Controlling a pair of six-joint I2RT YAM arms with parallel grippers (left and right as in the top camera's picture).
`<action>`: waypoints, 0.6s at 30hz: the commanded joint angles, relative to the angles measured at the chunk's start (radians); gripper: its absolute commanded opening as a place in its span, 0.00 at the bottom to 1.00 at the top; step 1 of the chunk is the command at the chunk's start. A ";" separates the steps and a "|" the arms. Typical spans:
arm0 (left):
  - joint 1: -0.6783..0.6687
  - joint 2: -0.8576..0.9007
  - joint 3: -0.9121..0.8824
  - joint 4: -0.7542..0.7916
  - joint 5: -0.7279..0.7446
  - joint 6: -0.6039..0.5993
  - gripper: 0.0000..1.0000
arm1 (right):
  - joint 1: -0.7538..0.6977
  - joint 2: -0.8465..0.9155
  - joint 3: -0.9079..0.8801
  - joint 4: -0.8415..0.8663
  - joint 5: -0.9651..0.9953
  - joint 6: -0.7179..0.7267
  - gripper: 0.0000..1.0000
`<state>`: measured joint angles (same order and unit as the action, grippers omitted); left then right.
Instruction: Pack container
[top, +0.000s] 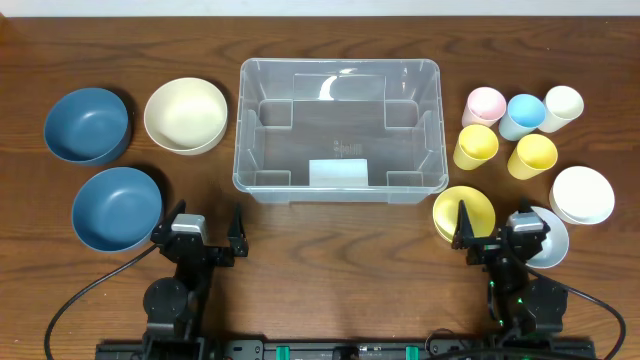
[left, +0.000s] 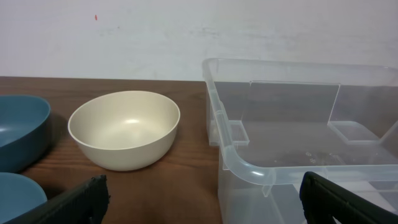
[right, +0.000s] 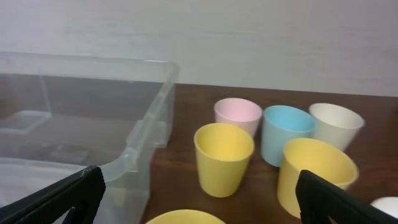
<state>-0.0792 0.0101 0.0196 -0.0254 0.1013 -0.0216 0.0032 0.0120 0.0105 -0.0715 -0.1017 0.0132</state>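
End effectors — left (top: 208, 217), right (top: 492, 218) — splayed, empty

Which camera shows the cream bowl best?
The left wrist view: the round cream plastic bowl sits close, whole and unblocked. Overhead shows it small, from above. The right wrist view misses it.

Pointing forward, nearly level; wrists low, seemingly near container (top: 340, 125).

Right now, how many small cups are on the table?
5, beside the clear plastic rectangular bin: back row, a pale pink plastic cup, a light blue cup and a cream cup; front row, a yellow cup nearer the bin and a second yellow cup. None seems hidden.
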 joint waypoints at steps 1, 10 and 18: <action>0.005 -0.006 -0.016 -0.036 0.015 0.014 0.98 | -0.007 -0.005 0.057 -0.028 -0.125 -0.014 0.99; 0.005 -0.006 -0.016 -0.036 0.015 0.014 0.98 | -0.007 0.004 0.438 -0.286 -0.090 -0.016 0.99; 0.005 -0.006 -0.016 -0.037 0.015 0.014 0.98 | -0.007 0.205 0.779 -0.753 -0.093 -0.048 0.99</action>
<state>-0.0792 0.0101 0.0196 -0.0250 0.1013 -0.0216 0.0032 0.1371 0.7273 -0.7456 -0.1837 -0.0158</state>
